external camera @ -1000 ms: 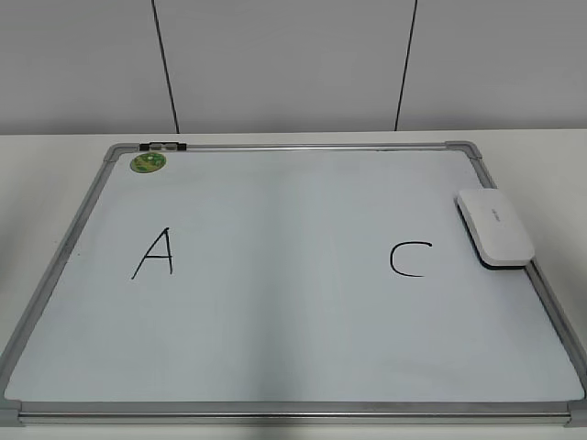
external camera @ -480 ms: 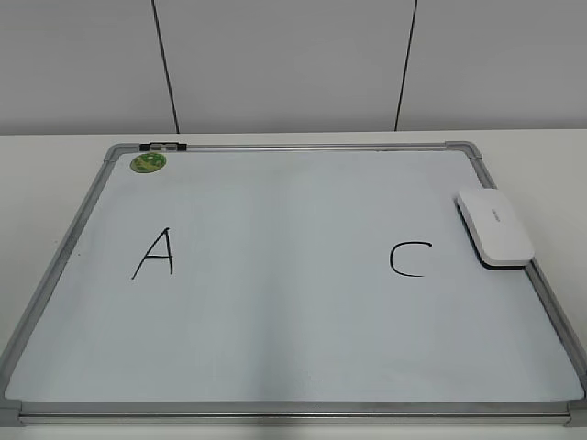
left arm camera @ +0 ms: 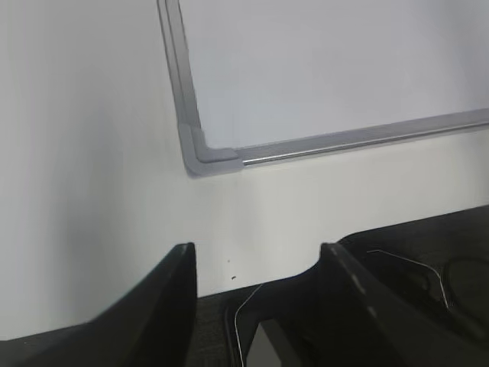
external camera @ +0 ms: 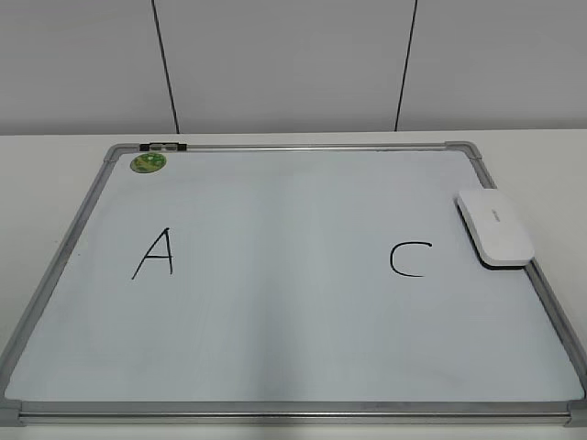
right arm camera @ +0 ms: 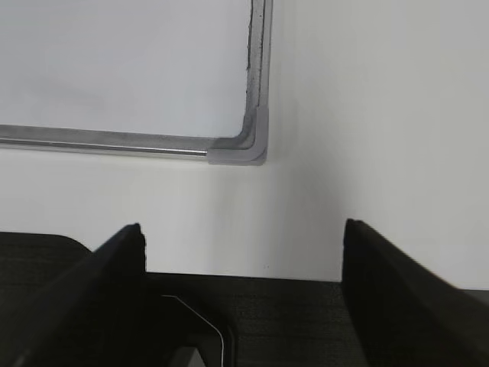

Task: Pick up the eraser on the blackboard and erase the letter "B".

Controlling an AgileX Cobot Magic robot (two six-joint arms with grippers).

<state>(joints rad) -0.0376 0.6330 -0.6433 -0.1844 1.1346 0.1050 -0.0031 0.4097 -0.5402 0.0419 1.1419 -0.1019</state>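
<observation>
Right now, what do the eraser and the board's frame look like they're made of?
The eraser looks like smooth white moulded plastic with a soft sheen and rounded edges; its dark underside could be felt, but I cannot tell. The board has a frame that looks like brushed grey metal, going by the bright streak along its rail, with duller grey corner pieces that appear to be plastic.

The large white dry-erase board [external camera: 275, 312] has a grey metal frame, grey plastic corners, and black handwritten letters "A" [external camera: 154, 253] and "C" [external camera: 409, 259]. The rounded plastic eraser [external camera: 495, 226] is white over a dark underside. A round magnet [external camera: 148, 162] is green with yellow mottling. The desk [external camera: 46, 165] is off-white.
</observation>
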